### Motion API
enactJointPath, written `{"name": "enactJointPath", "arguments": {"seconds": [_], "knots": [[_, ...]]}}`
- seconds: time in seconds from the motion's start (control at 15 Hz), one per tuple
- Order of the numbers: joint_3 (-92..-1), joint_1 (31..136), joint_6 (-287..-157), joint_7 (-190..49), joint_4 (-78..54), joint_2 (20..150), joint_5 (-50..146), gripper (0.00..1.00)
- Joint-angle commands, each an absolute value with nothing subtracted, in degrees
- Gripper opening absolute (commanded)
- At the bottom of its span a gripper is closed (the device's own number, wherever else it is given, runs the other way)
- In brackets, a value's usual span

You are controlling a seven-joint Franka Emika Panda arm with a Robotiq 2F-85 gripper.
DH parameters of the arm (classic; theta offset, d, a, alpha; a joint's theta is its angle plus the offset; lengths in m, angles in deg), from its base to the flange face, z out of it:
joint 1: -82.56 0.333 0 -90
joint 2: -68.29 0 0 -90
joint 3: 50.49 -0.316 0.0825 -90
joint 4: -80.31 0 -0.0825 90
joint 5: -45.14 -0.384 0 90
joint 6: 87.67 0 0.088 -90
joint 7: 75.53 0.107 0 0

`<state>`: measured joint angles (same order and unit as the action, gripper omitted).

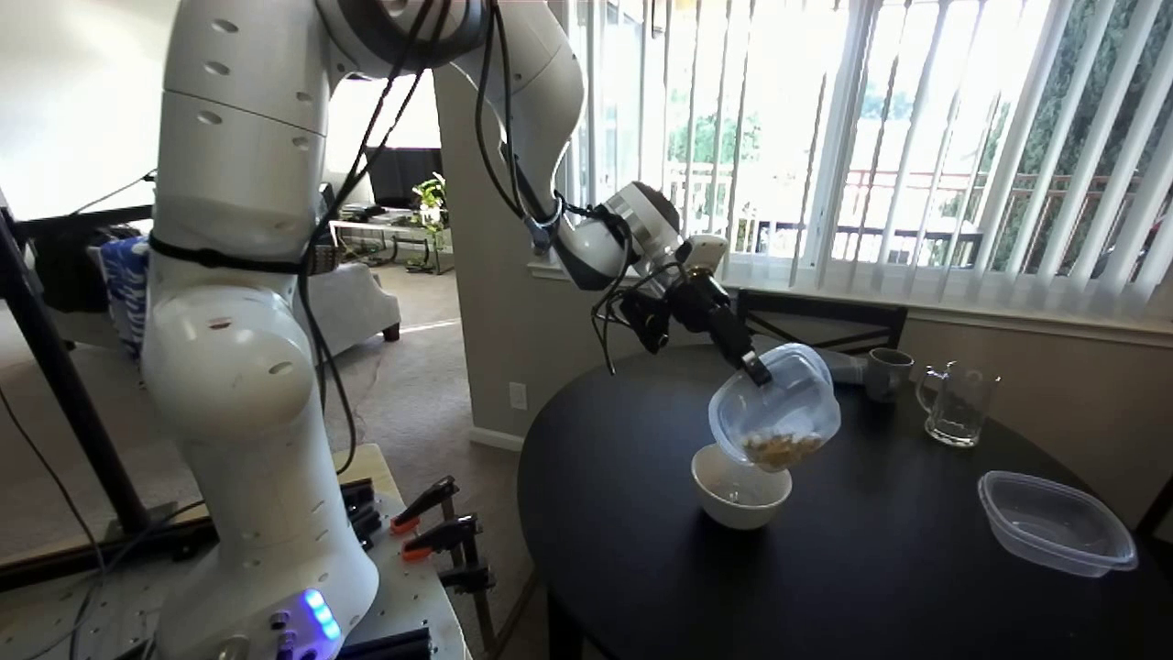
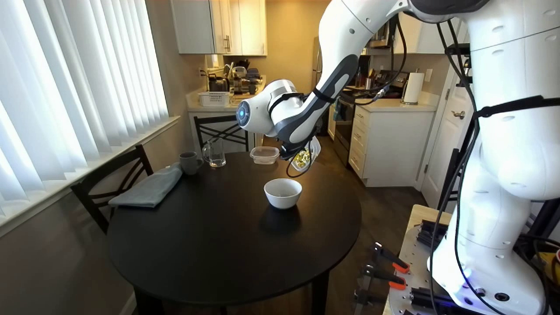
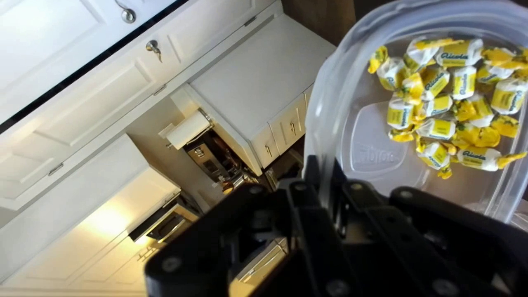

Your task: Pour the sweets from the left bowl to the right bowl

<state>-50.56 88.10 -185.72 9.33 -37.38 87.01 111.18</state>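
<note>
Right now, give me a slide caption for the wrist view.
Gripper pinching one edge of the bowl, Ricola sweets bunched inside.

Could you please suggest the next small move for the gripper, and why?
The gripper has the held bowl clamped and tilted, with the sweets bunched inside, not yet pouring out, so I would probably tip it slightly further toward the white bowl.

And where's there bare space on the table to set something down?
In an exterior view, the table is bare from the folded cloth and white bowl to the near edge. Crowded: by the gray mug and glass mug, and near the white bowl, where fingers hold the translucent bowl aloft.
</note>
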Motion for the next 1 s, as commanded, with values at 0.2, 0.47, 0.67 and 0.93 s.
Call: {"name": "enactJointPath", "arguments": {"seconds": [0.2, 0.47, 0.67, 0.93], "knots": [[-53.3, 91.8, -176.4, 8.8, -33.7, 90.1, 115.5, 0.04], [-53.9, 91.8, -175.2, 8.3, -32.4, 90.9, 116.8, 0.04], [-54.0, 91.7, -175.3, 8.2, -31.9, 91.1, 116.6, 0.04], [-54.1, 91.7, -175.7, 8.5, -31.4, 91.4, 116.7, 0.04]]}}
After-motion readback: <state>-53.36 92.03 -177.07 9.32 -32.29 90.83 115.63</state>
